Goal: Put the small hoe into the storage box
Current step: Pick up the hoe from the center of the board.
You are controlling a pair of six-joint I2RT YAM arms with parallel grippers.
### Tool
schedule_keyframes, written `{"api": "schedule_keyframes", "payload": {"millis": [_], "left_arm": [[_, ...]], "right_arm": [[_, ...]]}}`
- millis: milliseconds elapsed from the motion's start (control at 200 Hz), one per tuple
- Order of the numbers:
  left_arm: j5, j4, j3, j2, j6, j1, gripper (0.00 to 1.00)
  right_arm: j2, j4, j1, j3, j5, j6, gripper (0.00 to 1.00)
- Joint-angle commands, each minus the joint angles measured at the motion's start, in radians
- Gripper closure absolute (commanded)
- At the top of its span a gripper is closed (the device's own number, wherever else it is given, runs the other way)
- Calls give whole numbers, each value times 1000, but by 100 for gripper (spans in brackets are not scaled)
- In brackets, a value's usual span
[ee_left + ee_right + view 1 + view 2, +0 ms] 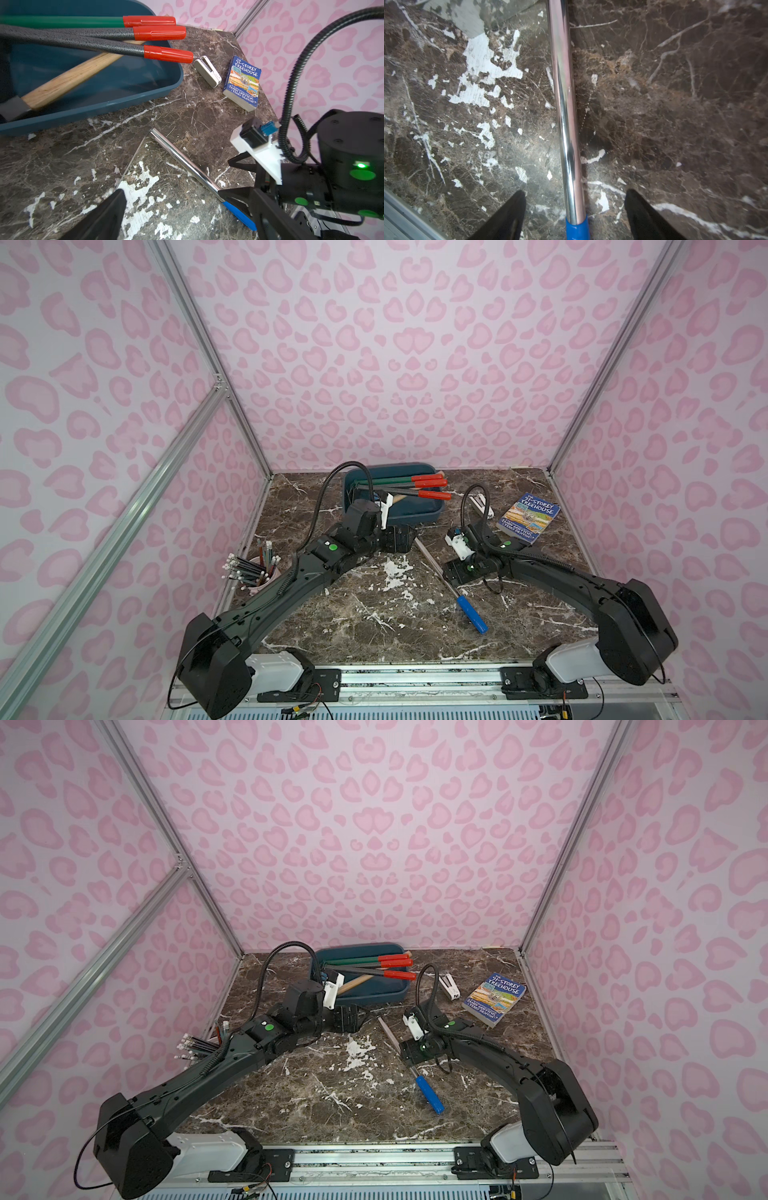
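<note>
Small hoe point(68, 81): lying on the table in front of the storage box point(415, 517), beneath the right gripper. Left gripper point(401, 545), just outside the box: jaws wide apart, empty. Right gripper point(575, 193), near the box: jaws apart, straddling the chrome shaft point(562, 93) without touching it.

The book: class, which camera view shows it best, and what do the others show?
The left wrist view: the book is close, its title readable. Both top views show the book small and far. The right wrist view shows none of it.
</note>
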Motion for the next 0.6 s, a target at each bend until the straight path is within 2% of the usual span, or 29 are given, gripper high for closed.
{"api": "schedule_keyframes", "payload": {"millis": [0, 160, 335, 595], "left_arm": [[-26, -11, -10, -29, 23, 11, 3], [-32, -10, -51, -69, 19, 28, 3], [-21, -7, -84, -70, 14, 39, 3], [-7, 6, -113, -70, 4, 44, 3]], "right_arm": [[23, 35, 10, 11, 32, -25, 24], [73, 48, 20, 8, 30, -43, 29], [116, 74, 30, 2, 19, -48, 38], [159, 103, 48, -19, 16, -35, 46]]}}
